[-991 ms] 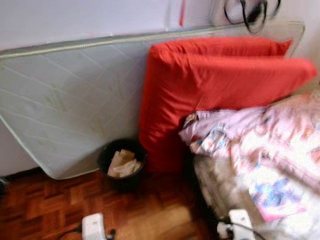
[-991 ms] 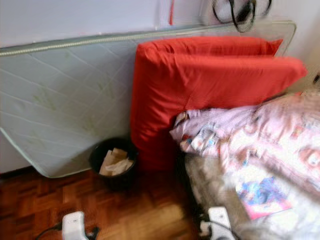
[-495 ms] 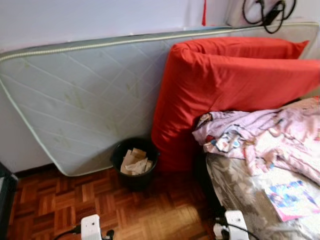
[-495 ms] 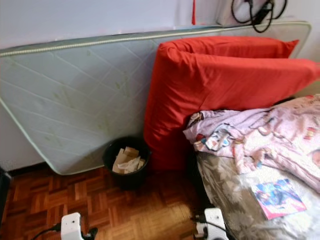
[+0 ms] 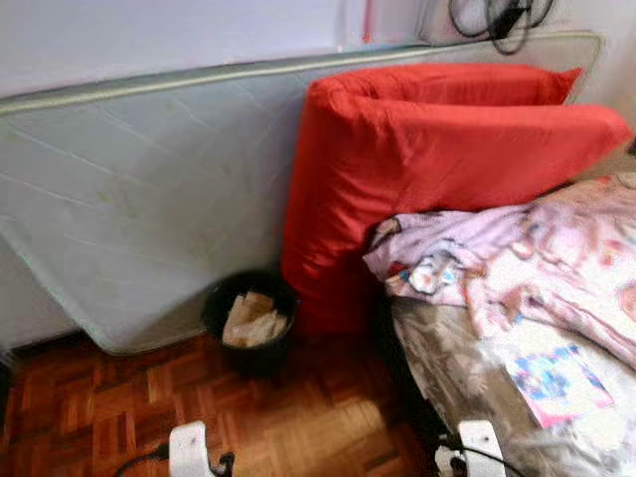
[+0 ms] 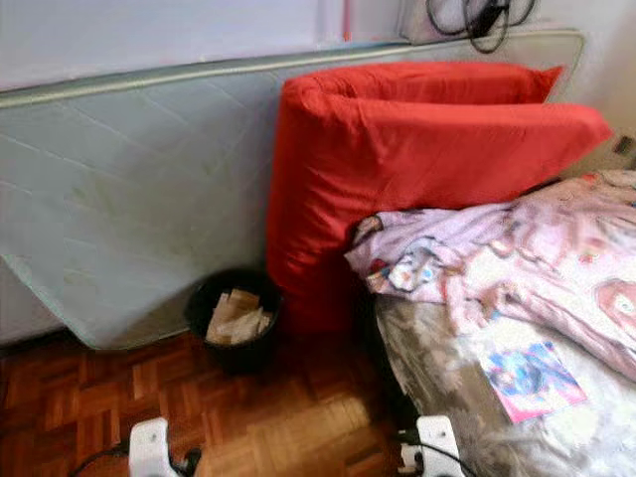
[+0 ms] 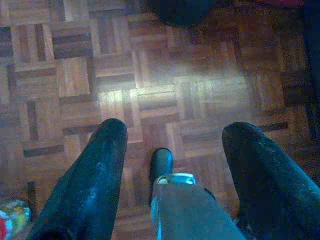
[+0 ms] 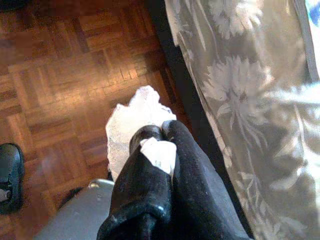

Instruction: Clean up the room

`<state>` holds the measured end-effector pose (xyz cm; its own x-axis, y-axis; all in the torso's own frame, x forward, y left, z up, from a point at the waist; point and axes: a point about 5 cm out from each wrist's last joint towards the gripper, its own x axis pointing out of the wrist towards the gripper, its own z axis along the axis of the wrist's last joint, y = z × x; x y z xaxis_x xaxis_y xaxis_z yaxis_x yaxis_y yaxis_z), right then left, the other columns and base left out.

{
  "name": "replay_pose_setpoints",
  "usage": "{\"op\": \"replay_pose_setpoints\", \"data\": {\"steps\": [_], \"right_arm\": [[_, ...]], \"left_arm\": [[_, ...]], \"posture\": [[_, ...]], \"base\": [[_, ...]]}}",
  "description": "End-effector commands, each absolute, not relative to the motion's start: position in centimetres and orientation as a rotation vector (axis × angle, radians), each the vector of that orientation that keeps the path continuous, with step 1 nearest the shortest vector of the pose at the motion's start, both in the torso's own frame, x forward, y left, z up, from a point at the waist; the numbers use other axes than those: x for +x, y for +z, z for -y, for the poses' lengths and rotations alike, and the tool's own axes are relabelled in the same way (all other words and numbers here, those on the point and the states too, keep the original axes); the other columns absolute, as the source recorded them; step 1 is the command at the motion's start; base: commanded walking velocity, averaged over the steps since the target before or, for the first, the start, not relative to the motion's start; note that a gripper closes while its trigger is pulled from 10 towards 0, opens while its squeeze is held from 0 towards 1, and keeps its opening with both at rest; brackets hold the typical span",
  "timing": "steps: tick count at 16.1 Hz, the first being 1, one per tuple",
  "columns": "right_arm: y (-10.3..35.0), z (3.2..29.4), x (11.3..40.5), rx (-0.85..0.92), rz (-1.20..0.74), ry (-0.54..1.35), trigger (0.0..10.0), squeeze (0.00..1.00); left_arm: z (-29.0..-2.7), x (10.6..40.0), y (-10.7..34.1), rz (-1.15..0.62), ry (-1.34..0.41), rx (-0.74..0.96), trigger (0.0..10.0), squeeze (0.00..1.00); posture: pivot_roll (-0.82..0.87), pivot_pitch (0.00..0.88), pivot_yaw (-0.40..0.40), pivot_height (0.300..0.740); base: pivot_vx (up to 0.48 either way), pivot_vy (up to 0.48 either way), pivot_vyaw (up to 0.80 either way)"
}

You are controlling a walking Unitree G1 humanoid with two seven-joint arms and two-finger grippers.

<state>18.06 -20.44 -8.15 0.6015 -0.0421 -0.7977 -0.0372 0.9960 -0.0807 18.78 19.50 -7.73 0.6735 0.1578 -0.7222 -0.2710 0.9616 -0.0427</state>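
Crumpled white tissue sits pinched in the right gripper above parquet floor

Left tool agape, right tool clamped.

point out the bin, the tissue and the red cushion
bin (image 5: 248, 316): left eye view, on its paper-filled opening
tissue (image 8: 131, 126): right wrist view, on the crumpled white wad past the shut jaws
red cushion (image 5: 437, 159): left eye view, on its front face
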Motion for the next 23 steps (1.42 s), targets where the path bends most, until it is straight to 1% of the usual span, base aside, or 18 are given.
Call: {"op": "replay_pose_setpoints", "data": {"steps": [1,7,10,13,15,20,23], "right_arm": [[-7.9,19.8,18.8,-0.089,-0.912,0.01,10.0,0.0],[-8.1,18.8,18.9,-0.084,-0.918,0.017,10.0,0.0],[-8.1,18.9,18.6,-0.085,-0.922,0.017,10.0,0.0],[-8.0,21.1,18.1,-0.09,-0.928,-0.004,10.0,0.0],[-7.9,21.9,17.9,-0.091,-0.93,-0.013,10.0,0.0],[-7.9,20.3,18.7,-0.072,-0.924,-0.009,10.0,0.0],[-8.0,20.0,18.7,-0.065,-0.923,-0.009,10.0,0.0]], "left_arm": [[-19.7,18.0,-8.1,-0.82,0.245,-0.14,10.0,0.0],[-19.8,18.1,-8.0,-0.819,0.247,-0.137,10.0,0.0],[-19.8,18.1,-8.0,-0.818,0.243,-0.131,10.0,0.0],[-19.8,18.1,-8.0,-0.816,0.239,-0.122,10.0,0.0],[-19.8,18.1,-8.0,-0.814,0.239,-0.123,10.0,0.0],[-19.8,18.1,-8.0,-0.814,0.242,-0.127,10.0,0.0],[-19.8,18.2,-8.0,-0.81,0.245,-0.128,10.0,0.0]], "posture": [[0.04,0.0,-0.027,0.74],[0.04,0.0,-0.027,0.74],[0.04,0.0,-0.028,0.74],[0.04,0.0,-0.027,0.74],[0.04,0.0,-0.028,0.74],[0.04,0.0,-0.031,0.74],[0.04,0.0,-0.03,0.74]], "base": [[0.0,0.0,0.8],[0.0,0.0,0.8],[0.0,0.0,0.8],[0.0,0.0,0.8],[0.0,0.0,0.6],[0.0,0.0,0.0],[0.305,0.0,0.0]]}}
